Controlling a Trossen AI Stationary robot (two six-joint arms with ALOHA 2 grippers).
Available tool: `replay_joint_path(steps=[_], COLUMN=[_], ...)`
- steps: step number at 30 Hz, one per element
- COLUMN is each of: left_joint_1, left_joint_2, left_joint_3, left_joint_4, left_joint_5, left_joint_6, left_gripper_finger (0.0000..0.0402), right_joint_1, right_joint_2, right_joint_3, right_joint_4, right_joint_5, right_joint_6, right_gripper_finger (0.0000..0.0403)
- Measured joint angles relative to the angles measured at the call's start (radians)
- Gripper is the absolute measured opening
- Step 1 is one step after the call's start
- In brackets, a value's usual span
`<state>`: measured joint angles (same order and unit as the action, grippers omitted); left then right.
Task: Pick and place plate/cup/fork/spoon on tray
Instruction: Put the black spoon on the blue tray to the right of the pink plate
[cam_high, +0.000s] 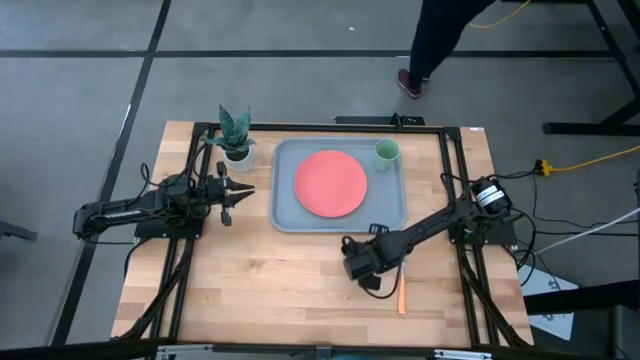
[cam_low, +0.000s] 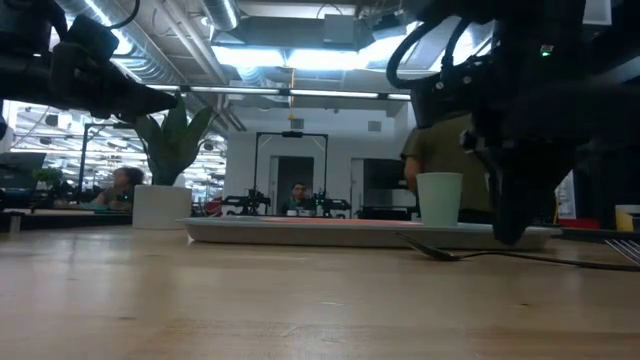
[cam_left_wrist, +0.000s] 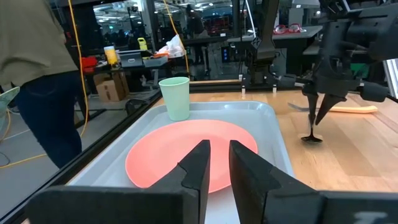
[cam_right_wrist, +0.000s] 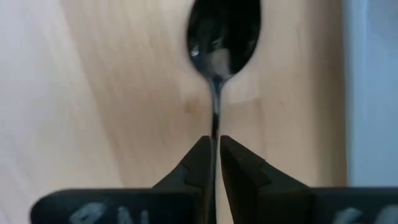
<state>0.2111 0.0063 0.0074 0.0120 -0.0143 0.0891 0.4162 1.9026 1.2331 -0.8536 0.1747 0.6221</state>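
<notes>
**Spoon under the pincer, tray waiting just beyond**

The right pincer (cam_right_wrist: 214, 163) is poised over the thin handle of the spoon (cam_right_wrist: 221, 38), fingers slightly apart and not yet closed on the metal. It aims low on the handle, so the oval bowl sticks out ahead and lies clear of the fingers. From the left arm's camera the spoon (cam_left_wrist: 312, 130) lies flat on the wood, bowl toward the camera. This happens on the table just off the tray's (cam_high: 285, 222) near right corner.

The plate (cam_high: 331, 183) lies flat in the middle of the tray, and the cup (cam_high: 387, 151) stands upright in the tray's far right corner. That leaves bare strips along the rim, and the strip on the right edge, nearest the spoon, looks to me like the natural spot for it.

The fork (cam_high: 401, 297) lies on the table behind the right arm, near the front edge, so it looks like the last piece left to fetch.

The left pincer (cam_left_wrist: 216, 163) waits beside the tray's left edge, fingers a narrow gap apart and holding nothing, pointed across the plate. A potted plant (cam_high: 236, 137) stands near the tray's far left corner, out of the way. A person stands beyond the far side of the table.
</notes>
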Motion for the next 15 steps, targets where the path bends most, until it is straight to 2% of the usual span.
replay_joint_path(steps=[15], left_joint_1=[0.0], left_joint_2=[0.0], left_joint_3=[0.0], left_joint_4=[0.0], left_joint_5=[0.0], left_joint_6=[0.0], left_gripper_finger=[0.0053], right_joint_1=[0.04], right_joint_2=[0.0], right_joint_3=[-0.001], right_joint_4=[0.003], right_joint_5=[0.112], right_joint_6=[0.04], right_gripper_finger=[0.0042])
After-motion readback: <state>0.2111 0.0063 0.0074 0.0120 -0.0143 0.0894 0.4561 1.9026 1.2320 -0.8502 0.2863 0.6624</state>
